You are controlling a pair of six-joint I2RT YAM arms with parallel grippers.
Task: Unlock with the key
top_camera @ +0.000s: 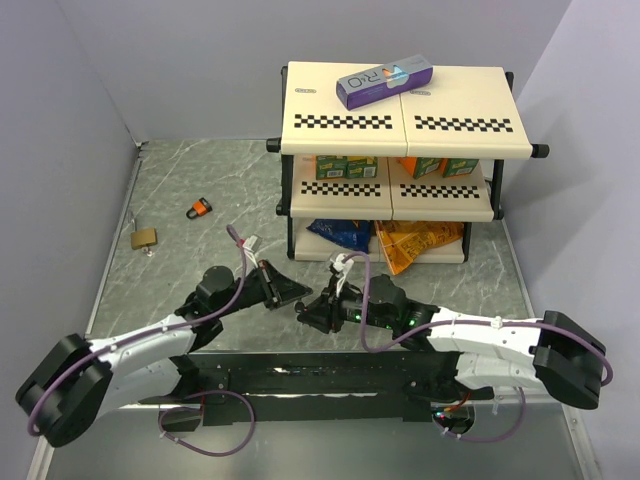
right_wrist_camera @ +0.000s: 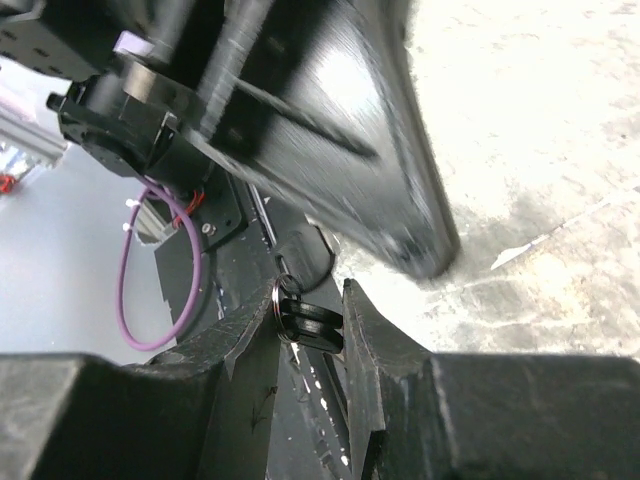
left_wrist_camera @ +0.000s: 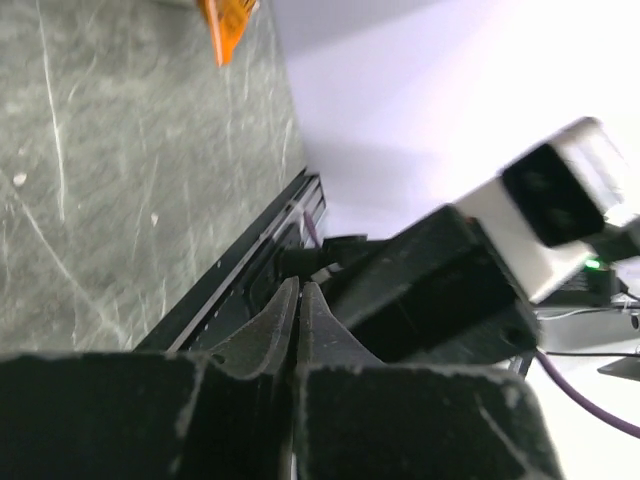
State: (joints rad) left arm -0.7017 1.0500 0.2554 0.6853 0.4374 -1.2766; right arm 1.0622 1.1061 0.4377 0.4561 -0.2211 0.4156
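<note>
Two black key heads on a small silver ring (right_wrist_camera: pixel 312 325) sit pinched between the fingers of my right gripper (right_wrist_camera: pixel 308 300); the key blades are hidden. My left gripper (left_wrist_camera: pixel 298 290) is shut, its fingertips pressed together with nothing showing between them. In the top view the left gripper (top_camera: pixel 303 293) and right gripper (top_camera: pixel 313 310) meet tip to tip well above the table in front of the shelf. A small orange-and-black padlock (top_camera: pixel 200 208) lies on the table far to the left, apart from both grippers.
A brass padlock (top_camera: pixel 144 237) lies near the left wall. A three-tier shelf rack (top_camera: pixel 400 130) stands at the back with a purple box (top_camera: pixel 385 82) on top and snack bags (top_camera: pixel 400 242) beneath. Grey walls close both sides.
</note>
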